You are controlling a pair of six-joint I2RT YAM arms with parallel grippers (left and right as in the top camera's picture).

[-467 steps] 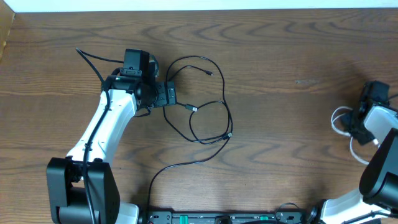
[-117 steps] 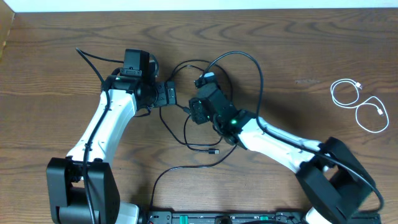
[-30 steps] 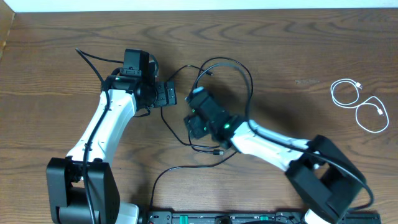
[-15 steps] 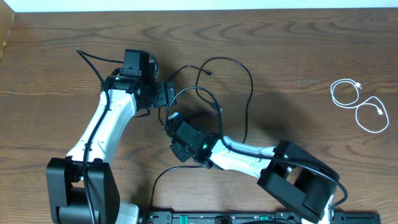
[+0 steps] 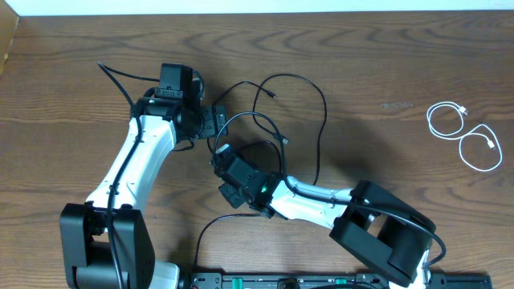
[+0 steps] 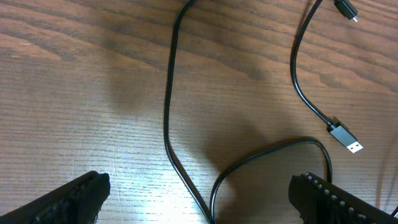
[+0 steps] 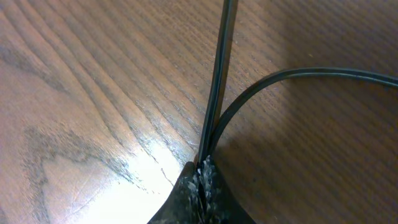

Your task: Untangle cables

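A: How many cables, and where?
B: One white cable (image 5: 463, 136) lies far right on the desk (image 5: 385, 48). The black cables (image 5: 324, 108) loop at centre; count unclear.
A: End effectors?
B: Two. The right end effector (image 7: 200, 180) is closed, pinching two black strands. The left end effector (image 6: 202, 199) hangs open above them. The right arm (image 5: 321, 197) covers some loops.

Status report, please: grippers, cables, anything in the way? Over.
Left gripper open, empty. Right gripper shut on black cable. White cable apart, far right. Nothing in the way.

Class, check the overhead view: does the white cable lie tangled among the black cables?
No, the white cable lies alone at far right, well apart from the black cables.
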